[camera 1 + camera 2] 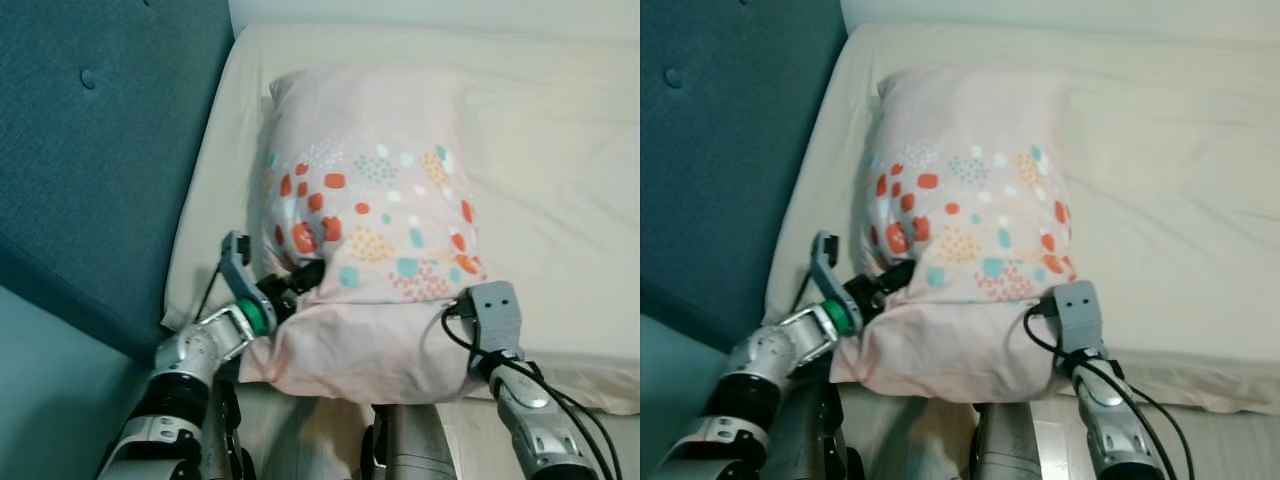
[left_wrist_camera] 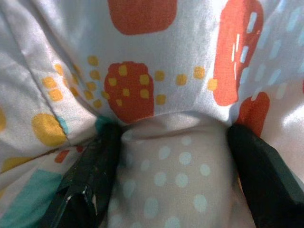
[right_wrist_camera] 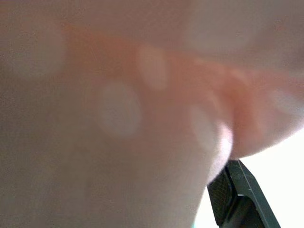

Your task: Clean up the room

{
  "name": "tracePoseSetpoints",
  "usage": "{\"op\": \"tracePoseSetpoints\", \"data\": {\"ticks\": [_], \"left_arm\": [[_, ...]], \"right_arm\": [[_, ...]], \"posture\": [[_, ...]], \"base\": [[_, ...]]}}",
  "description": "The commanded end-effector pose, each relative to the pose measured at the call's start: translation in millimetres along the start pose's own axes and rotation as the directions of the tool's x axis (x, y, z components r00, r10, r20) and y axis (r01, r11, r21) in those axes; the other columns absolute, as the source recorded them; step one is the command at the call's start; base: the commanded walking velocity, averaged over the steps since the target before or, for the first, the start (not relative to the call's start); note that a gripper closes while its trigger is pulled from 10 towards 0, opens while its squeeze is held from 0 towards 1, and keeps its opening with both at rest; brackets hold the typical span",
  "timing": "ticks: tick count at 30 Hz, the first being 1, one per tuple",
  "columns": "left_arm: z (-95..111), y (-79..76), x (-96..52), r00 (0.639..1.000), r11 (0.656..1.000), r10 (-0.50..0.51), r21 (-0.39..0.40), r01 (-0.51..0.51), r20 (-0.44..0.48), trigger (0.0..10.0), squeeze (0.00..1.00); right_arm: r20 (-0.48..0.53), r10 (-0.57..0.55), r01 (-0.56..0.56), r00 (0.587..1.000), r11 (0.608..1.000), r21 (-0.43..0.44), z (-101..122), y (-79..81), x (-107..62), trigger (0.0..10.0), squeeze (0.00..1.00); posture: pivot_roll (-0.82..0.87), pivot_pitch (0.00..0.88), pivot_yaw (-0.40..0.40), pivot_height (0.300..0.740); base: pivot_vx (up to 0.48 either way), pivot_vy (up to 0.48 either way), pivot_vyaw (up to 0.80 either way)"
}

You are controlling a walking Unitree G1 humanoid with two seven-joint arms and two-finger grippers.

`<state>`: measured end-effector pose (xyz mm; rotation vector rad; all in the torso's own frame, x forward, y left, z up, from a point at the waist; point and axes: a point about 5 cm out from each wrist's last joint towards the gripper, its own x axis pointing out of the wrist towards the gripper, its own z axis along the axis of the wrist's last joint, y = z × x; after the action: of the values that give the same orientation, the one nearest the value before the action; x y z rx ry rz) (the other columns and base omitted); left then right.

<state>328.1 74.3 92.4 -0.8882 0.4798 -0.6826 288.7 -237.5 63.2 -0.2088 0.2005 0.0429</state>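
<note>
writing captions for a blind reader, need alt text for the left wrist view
Two black fingers of the left gripper pinch a bulging fold of a soft pink fabric pillow printed with orange, yellow and teal spots, seen very close.

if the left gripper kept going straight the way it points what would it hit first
The pillow. The left gripper already has a fold of its patterned cover bunched between its fingers, so going on would likely just press deeper into the pillow lying on the bed.
</note>
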Motion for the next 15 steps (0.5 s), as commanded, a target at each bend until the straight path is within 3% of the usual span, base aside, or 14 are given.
{"op": "tracePoseSetpoints", "data": {"ticks": [1, 2, 3, 7, 8, 10, 14, 15], "left_arm": [[-23, -12.7, 14.9, 0.995, 0.998, -0.052, -0.036, 0.049, -0.088, 10.0, 0.00], [-24, -18.9, 19.3, 0.993, 0.997, -0.073, -0.042, 0.070, -0.089, 10.0, 0.00], [-23, -30.0, 25.0, 0.990, 0.994, -0.107, -0.041, 0.104, -0.089, 6.7, 0.00], [-22, -41.7, 31.4, 0.986, 0.989, -0.144, -0.034, 0.142, -0.089, 6.7, 0.00], [-24, -43.8, 33.5, 0.985, 0.991, -0.134, 0.003, 0.135, -0.108, 0.0, 0.00], [-29, -44.8, 36.6, 0.984, 0.992, -0.090, 0.076, 0.102, -0.152, 0.0, 0.00], [-33, -43.1, 37.8, 0.984, 0.991, -0.049, 0.115, 0.069, -0.170, 0.0, 0.00], [-34, -42.3, 37.9, 0.983, 0.986, -0.016, 0.161, 0.046, -0.182, 0.0, 0.00]], "right_arm": [[-0.002, 0.025, -0.025, 1.000, 0.999, 0.035, -5, 10.6, 0.6, 10.0, 0.00], [0.000, 0.022, -0.022, 1.000, 0.999, 0.039, -5, 10.7, 0.9, 10.0, 0.00], [-0.002, 0.021, -0.021, 1.000, 0.999, 0.039, -6, 11.3, 1.9, 10.0, 0.00], [-0.005, 0.022, -0.022, 1.000, 0.999, 0.038, -6, 12.3, 3.5, 10.0, 0.00], [-0.003, 0.023, -0.023, 1.000, 0.999, 0.038, -5, 12.6, 4.7, 10.0, 0.00], [0.000, 0.024, -0.024, 1.000, 0.999, 0.040, -3, 13.0, 6.8, 10.0, 0.00], [0.001, 0.023, -0.023, 1.000, 0.999, 0.043, -3, 12.8, 8.0, 10.0, 0.00], [0.003, 0.010, -0.011, 1.000, 0.998, 0.059, -2, 10.9, 8.8, 10.0, 0.00]], "posture": [[-0.12, 0.157, 0.081, 0.584], [-0.12, 0.157, 0.081, 0.584], [-0.12, 0.152, 0.083, 0.584], [-0.12, 0.151, 0.084, 0.584], [-0.12, 0.147, 0.086, 0.584], [-0.12, 0.147, 0.088, 0.584], [-0.11, 0.147, 0.089, 0.584], [-0.11, 0.148, 0.091, 0.584]], "base": [[0.000, 0.000, 0.00], [0.000, 0.000, 0.00], [0.000, 0.000, 0.00], [0.000, 0.000, 0.00], [0.000, 0.000, 0.00], [0.000, 0.000, 0.00], [0.000, 0.000, 0.00], [0.000, 0.000, 0.00]]}}
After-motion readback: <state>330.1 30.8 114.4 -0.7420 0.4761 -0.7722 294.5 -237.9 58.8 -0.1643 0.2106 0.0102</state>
